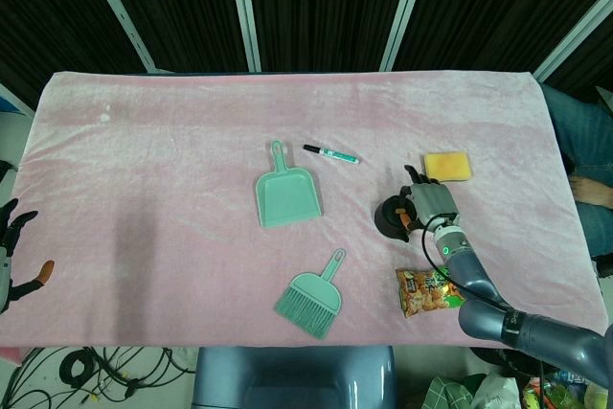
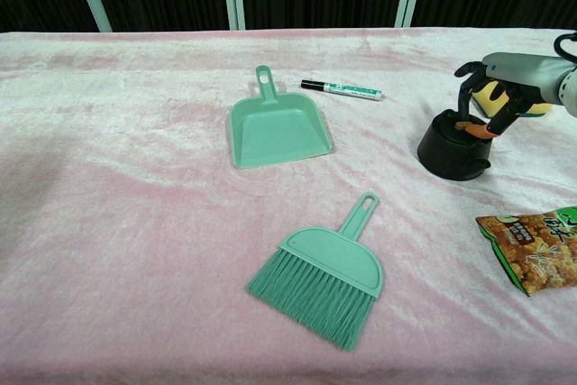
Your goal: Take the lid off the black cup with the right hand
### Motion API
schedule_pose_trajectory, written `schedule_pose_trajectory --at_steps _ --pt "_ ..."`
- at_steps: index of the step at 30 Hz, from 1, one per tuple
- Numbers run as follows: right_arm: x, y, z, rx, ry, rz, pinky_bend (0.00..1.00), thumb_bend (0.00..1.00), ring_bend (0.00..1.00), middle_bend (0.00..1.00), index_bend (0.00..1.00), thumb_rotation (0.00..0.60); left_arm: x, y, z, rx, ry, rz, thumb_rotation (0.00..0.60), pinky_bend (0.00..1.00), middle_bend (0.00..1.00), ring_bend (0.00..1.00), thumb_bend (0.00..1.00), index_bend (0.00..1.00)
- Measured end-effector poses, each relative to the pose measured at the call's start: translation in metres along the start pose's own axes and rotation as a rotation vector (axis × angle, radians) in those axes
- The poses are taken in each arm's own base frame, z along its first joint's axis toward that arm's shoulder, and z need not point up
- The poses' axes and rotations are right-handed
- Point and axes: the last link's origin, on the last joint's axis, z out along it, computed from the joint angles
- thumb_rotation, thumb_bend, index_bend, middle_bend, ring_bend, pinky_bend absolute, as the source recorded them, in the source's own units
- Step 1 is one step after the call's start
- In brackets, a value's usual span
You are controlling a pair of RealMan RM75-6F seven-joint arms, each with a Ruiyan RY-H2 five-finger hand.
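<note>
The right hand point(image 2: 491, 96) is hovering over the black cup point(image 2: 453, 145) beside the yellow sponge point(image 1: 448, 166), fingers curling onto its lid point(image 2: 458, 125), grip unclear, while the left hand point(image 1: 13, 246) is sitting far off.

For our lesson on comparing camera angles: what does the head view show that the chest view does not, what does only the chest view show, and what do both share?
Only the head view shows the left hand at the table's left edge, holding nothing, and the whole yellow sponge.

Only the chest view clearly shows the right hand's fingertips curled down over the lid of the black cup.

Both share the dustpan, brush, marker and snack bag.
</note>
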Motion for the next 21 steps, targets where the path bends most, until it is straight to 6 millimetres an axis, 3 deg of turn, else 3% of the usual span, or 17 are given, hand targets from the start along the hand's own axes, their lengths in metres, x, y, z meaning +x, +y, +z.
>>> schedule_pose_trajectory --at_steps 21 --pt "-0.0002 0.0017 -0.0003 0.000 -0.004 -0.001 0.17 0.40 0.15 0.03 0.65 0.600 -0.0009 0.0003 0.0002 0.002 -0.010 -0.004 0.600 0.00 0.01 0.00 0.29 0.16"
